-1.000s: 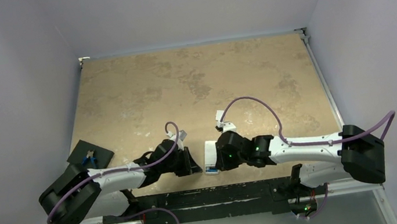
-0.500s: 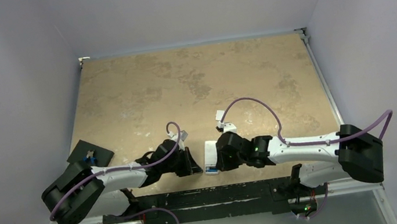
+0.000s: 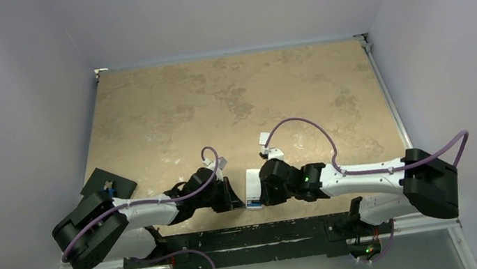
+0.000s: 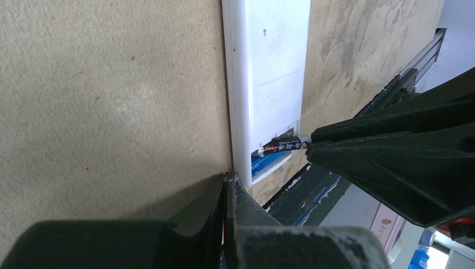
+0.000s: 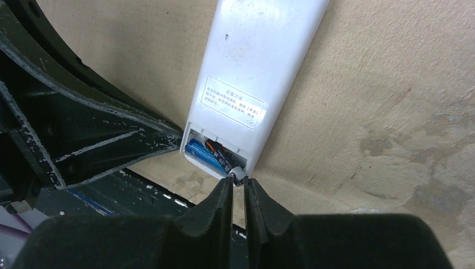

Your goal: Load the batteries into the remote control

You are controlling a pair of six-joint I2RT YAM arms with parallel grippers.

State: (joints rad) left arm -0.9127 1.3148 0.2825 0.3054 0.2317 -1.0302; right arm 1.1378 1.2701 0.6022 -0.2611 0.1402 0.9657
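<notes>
The remote control (image 3: 251,187) lies face down near the table's front edge, its battery bay open at the near end. In the right wrist view, the blue battery (image 5: 200,151) lies in the bay of the remote control (image 5: 257,67). The dark battery (image 5: 221,158) lies tilted over it, its metal end sticking out. My right gripper (image 5: 238,182) is closing on that end. In the left wrist view, the dark battery (image 4: 284,146) and blue battery (image 4: 268,163) show in the remote control (image 4: 269,73). My left gripper (image 4: 228,180) is shut, its tips against the remote's near left corner.
A small white square camera mount sits just behind the right gripper. Blue-handled pliers (image 3: 109,188) rest on a black pad (image 3: 119,185) at the table's left edge. The black rail (image 3: 250,235) of the arm bases runs close in front of the remote.
The left arm's shoulder and elbow have shifted slightly to the right. Both grippers stay at the remote's near end.
</notes>
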